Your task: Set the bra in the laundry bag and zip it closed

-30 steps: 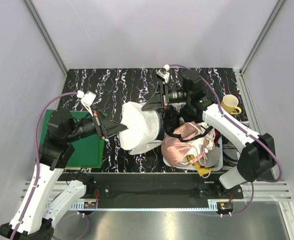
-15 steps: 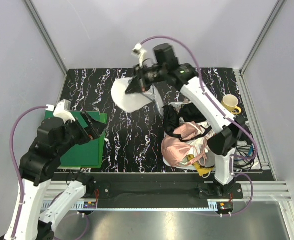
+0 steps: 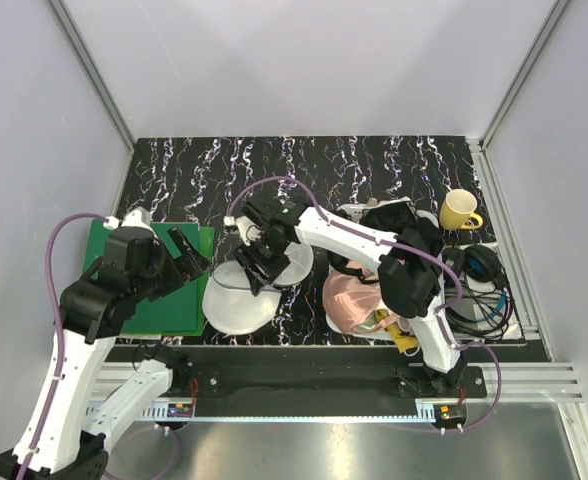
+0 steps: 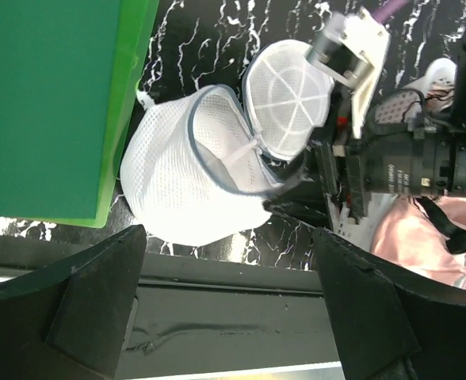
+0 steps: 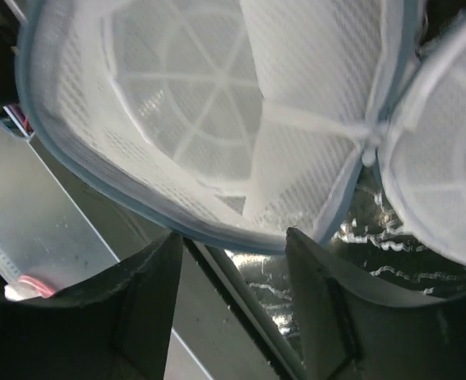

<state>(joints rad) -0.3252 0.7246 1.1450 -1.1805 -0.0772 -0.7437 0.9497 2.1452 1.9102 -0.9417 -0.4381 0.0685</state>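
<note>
The laundry bag [image 3: 236, 303] lies unzipped at the table's near edge, just beside the green board [image 3: 164, 300], its ribbed lid [image 4: 290, 99] flipped back; the right gripper [image 5: 233, 241] sits at its rim, fingers parted, clasping nothing; the left gripper [image 3: 192, 252] gapes wide, empty; the bra [image 3: 343, 264] lies against the pink garment [image 3: 359, 295], outside the bag.

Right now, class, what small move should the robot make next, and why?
Probably swing the right gripper toward the bra. The laundry bag lies unzipped with its lid flipped open, the bra is not inside it, and that gripper looks open and empty.
</note>
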